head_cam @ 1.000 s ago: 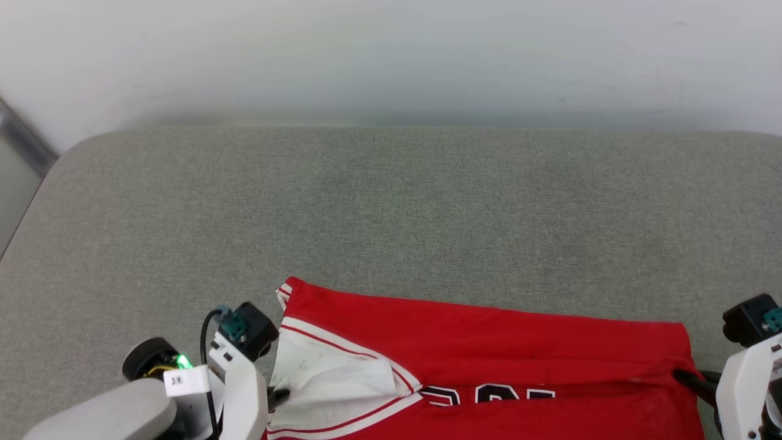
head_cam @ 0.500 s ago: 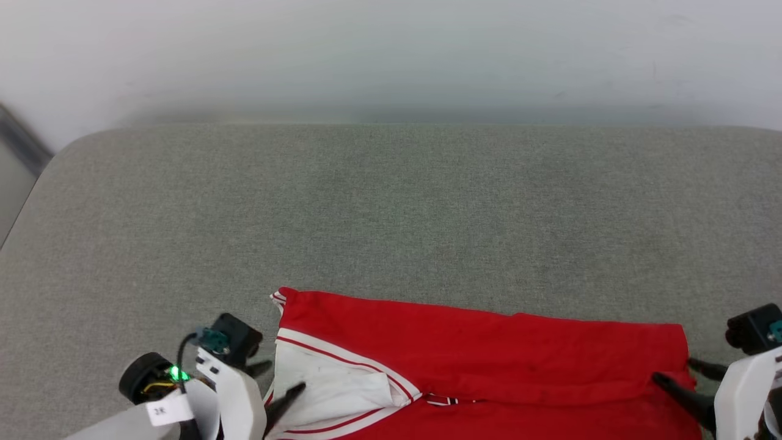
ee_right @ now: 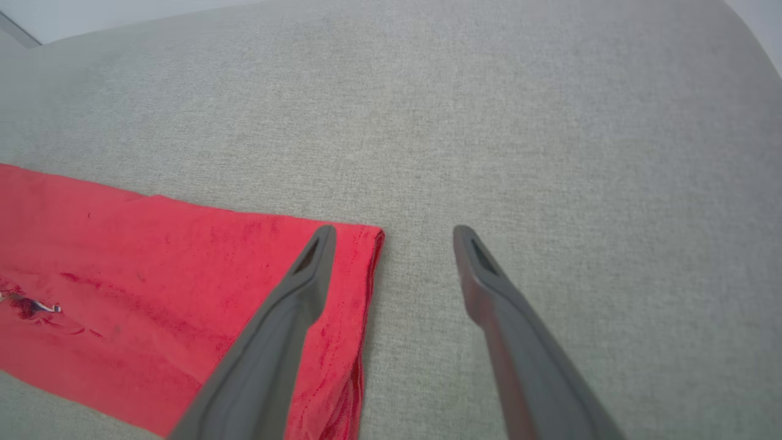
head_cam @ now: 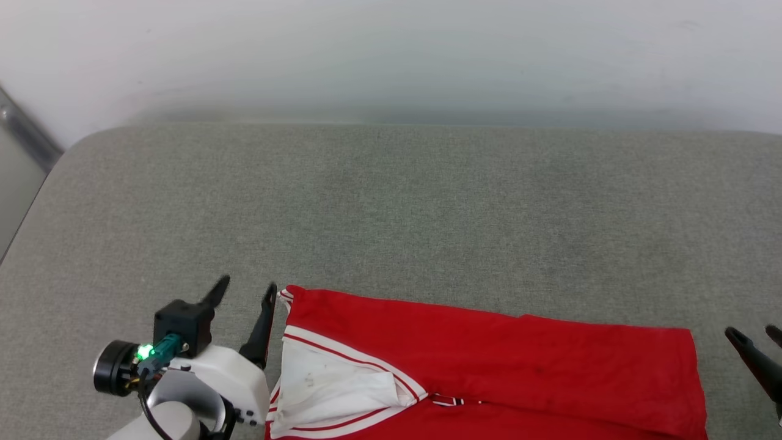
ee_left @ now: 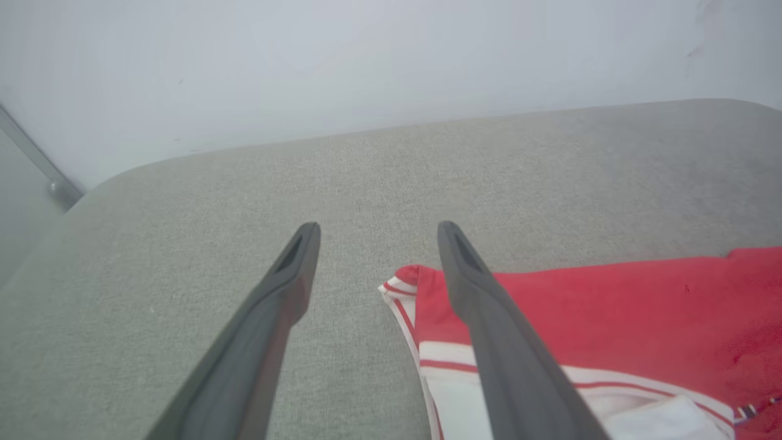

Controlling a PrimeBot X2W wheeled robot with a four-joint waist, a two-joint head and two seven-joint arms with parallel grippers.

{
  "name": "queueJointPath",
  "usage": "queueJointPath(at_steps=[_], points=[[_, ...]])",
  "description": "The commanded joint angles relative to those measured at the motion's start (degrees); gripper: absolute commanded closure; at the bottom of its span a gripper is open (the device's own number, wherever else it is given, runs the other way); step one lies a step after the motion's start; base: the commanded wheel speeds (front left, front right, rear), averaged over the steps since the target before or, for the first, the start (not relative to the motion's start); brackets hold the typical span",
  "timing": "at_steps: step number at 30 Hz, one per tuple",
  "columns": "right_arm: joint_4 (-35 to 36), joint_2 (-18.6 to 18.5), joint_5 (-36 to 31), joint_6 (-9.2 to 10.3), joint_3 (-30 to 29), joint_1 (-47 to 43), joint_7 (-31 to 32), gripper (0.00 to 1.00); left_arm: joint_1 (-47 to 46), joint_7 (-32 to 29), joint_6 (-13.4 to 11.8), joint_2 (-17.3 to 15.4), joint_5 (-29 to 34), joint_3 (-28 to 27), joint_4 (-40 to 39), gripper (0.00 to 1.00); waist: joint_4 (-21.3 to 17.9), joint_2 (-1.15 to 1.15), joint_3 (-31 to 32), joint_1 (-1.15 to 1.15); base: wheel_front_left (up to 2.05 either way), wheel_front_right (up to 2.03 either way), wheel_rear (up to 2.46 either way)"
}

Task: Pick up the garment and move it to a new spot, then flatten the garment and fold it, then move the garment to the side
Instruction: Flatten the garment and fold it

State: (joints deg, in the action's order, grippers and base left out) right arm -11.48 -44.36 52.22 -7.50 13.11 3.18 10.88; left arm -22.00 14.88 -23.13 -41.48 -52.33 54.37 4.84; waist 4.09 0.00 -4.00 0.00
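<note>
Jersey lies released: your left gripper and right gripper have just sprung open, empty, so this fold looks set.

The garment lies on the grey cushion between the left gripper and right gripper, fingers apart.

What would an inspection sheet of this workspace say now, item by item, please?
Surface: grey padded fabric top.
Job's things: garment lies spread at the near side, white cloth showing on its left.
Clutter: nothing seen.
Claws: left claw open, empty, at the garment's left edge; right claw open, empty, at its right edge.
Cables: short dark cable at the left wrist.
Surroundings: pale wall behind; metal strip far left.
</note>
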Motion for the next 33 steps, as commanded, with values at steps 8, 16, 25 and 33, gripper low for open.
queueJointPath(at_steps=[8, 16, 25, 33], points=[[-5.1, 4.4, 5.5, 0.02, -2.4, -4.1, 4.1, 0.0, 10.2, 0.3, -2.3, 8.3, 15.8, -19.5, -4.3, 0.0, 1.5, 0.0, -2.2, 0.0, 0.0, 0.0, 0.0], [-7.1, 8.7, 11.2, 0.02, 1.4, -3.2, 9.3, 0.0, 16.2, 0.3, 0.6, 15.7, 27.9, -30.7, -5.8, 0.0, 2.0, 0.0, -3.8, 0.0, 0.0, 0.0, 0.0], [-5.9, 11.5, 15.2, 0.01, 7.4, -1.9, 12.2, 0.0, 19.9, 0.3, 5.5, 23.6, 38.0, -38.5, -5.5, 0.0, 2.7, 0.0, -4.5, 0.0, 0.0, 0.0, 0.0], [-6.1, 8.5, 15.7, 0.05, 8.4, -0.2, 9.7, 1.0, 22.0, 0.3, 8.4, 28.6, 44.7, -42.5, -5.9, 0.0, 3.2, 0.0, -3.9, 0.0, 0.0, 0.0, 0.0]])
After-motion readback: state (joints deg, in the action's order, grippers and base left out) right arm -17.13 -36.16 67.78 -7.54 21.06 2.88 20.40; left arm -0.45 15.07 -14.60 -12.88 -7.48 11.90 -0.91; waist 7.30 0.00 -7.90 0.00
